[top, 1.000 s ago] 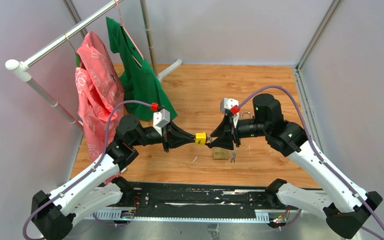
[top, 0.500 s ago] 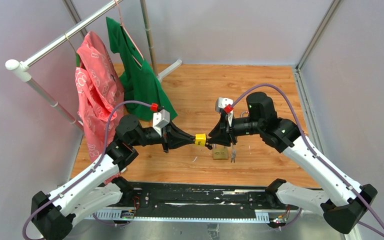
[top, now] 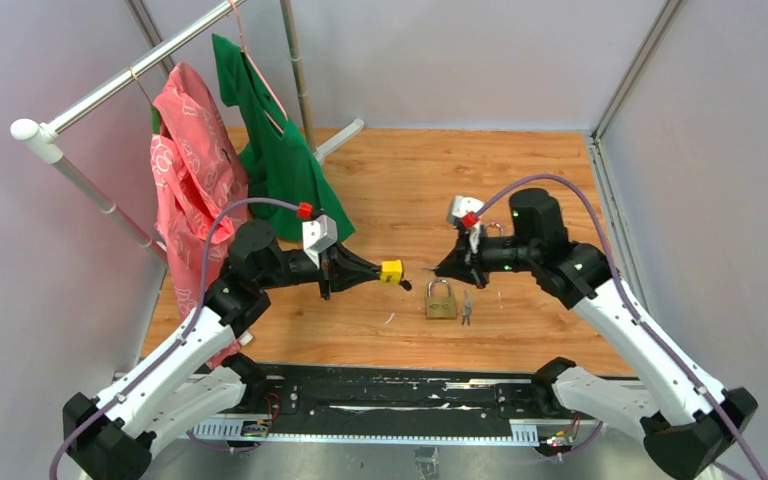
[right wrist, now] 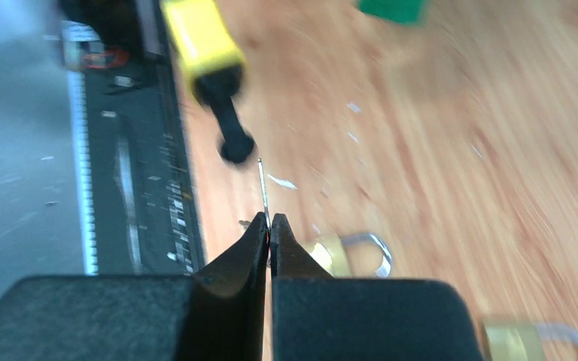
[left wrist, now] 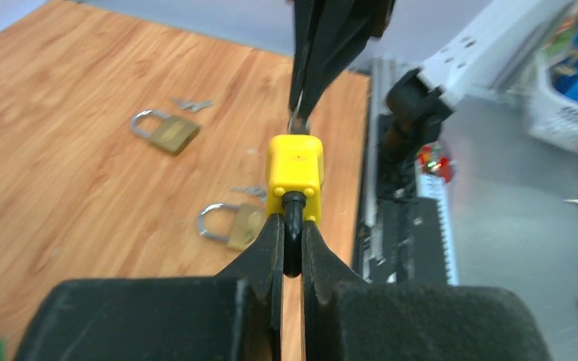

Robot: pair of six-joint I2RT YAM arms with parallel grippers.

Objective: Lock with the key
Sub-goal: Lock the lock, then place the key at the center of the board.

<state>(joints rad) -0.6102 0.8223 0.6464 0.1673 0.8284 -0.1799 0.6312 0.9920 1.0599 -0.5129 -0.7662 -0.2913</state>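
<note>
A small yellow padlock (top: 392, 271) with a black shackle is held level above the table's middle. Its shackle is pinched in the left gripper (left wrist: 292, 239) and its body points right. A thin silver key (right wrist: 262, 188) sits just right of it, clamped in the right gripper (right wrist: 268, 226), blade outside the lock and aimed toward it.

Robotics lab test cell: grey partition walls (top: 460, 60) on aluminium posts (top: 635, 70) enclosing a wooden tabletop (top: 400, 180), black mounting rail (top: 390, 395) along the bottom edge, prop clothes rack (top: 110, 82) with garments (top: 190, 170) at upper left.
</note>
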